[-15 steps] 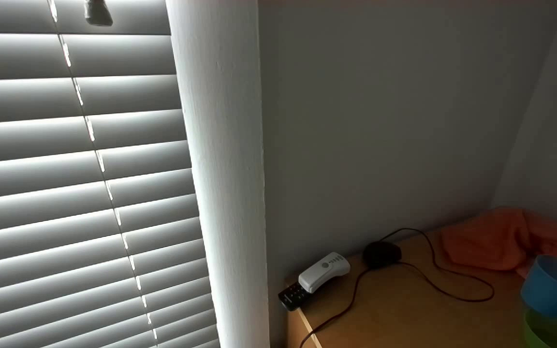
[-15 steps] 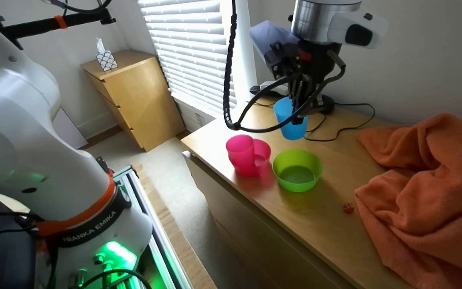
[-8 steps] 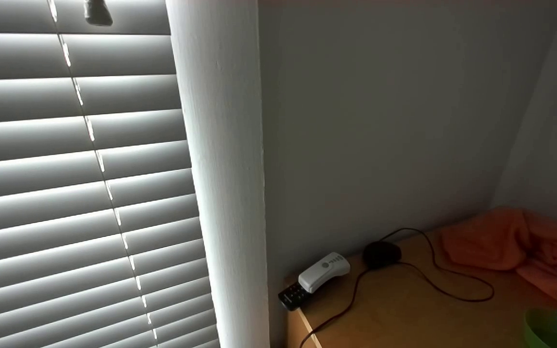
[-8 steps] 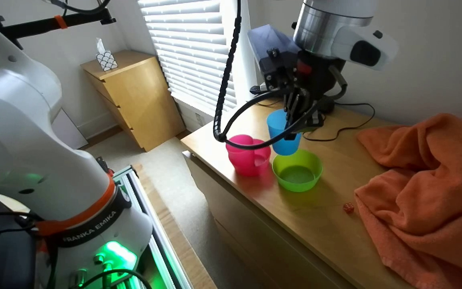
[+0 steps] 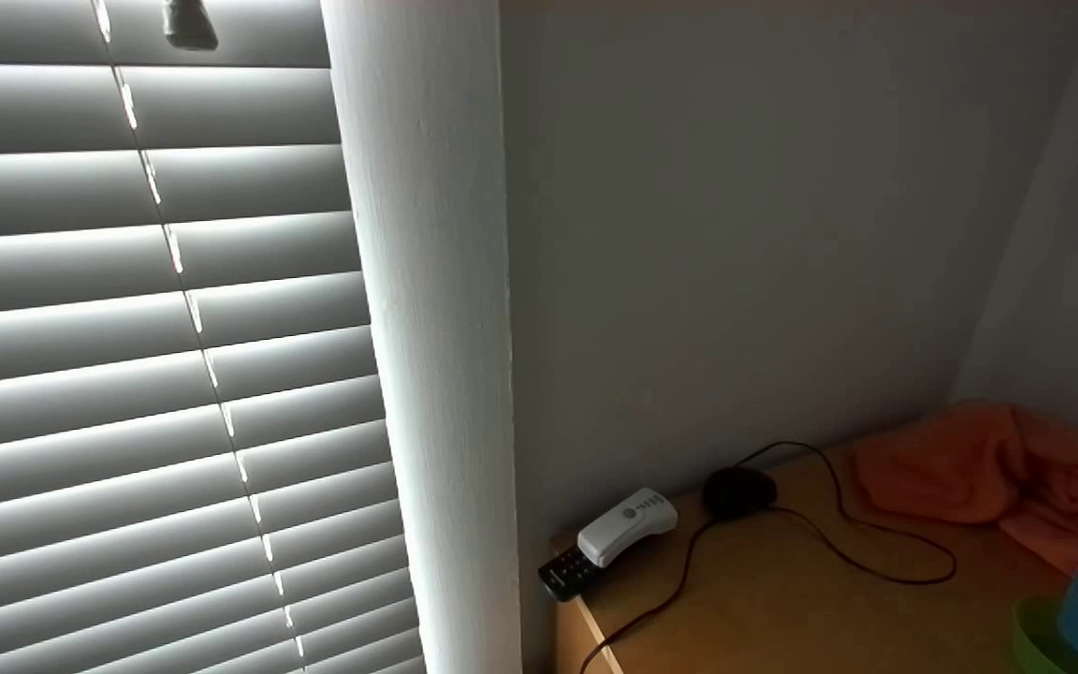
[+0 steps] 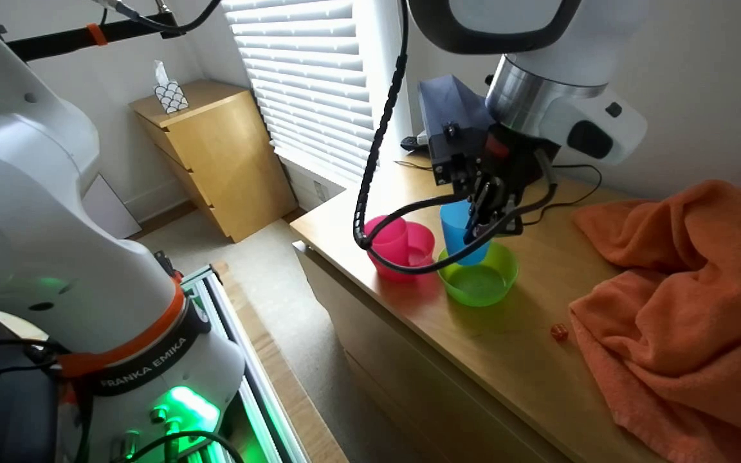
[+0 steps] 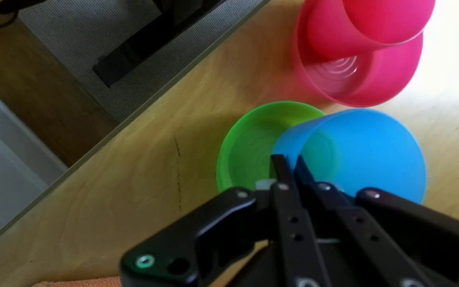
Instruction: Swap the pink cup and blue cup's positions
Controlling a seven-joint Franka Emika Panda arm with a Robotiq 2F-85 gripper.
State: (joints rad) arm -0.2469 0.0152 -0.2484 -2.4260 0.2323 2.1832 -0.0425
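Daylight comes through the slats of white blinds [image 6: 300, 77]; walls pale, duller in the corner. Small wooden cabinet [image 6: 242, 173] across the floor, tissue box [image 6: 171, 96] on its top. Pale wooden worktop [image 6: 505, 347] along the wall.

Gripper [image 7: 290, 163]: fingers drawn together, pinching the wall of the blue cup [image 7: 367, 151] by its rim. Cup leans; wrist view looks down into its mouth. It is over the green bowl [image 7: 249, 147] and overlaps the bowl's rim in both exterior views. Cannot tell whether its base touches the bowl.

Pink cup [image 7: 367, 24] stands inside the pink bowl [image 7: 397, 75], toward one side of it. Pink bowl sits just beside the green one.

Robot arm [image 6: 29, 212] white, green light [image 6: 193, 406] lit at its base. Black cable [image 6: 378, 141] loops across the front of both cups in an exterior view.

Orange cloth [image 6: 686, 289] heaped on the worktop; small red lump [image 6: 559, 332] near its edge, too small to identify. Near the wall, black puck [image 5: 738, 493] with a thin cord. Close by, white handset [image 5: 628, 526] resting partly on a black remote [image 5: 567, 573].
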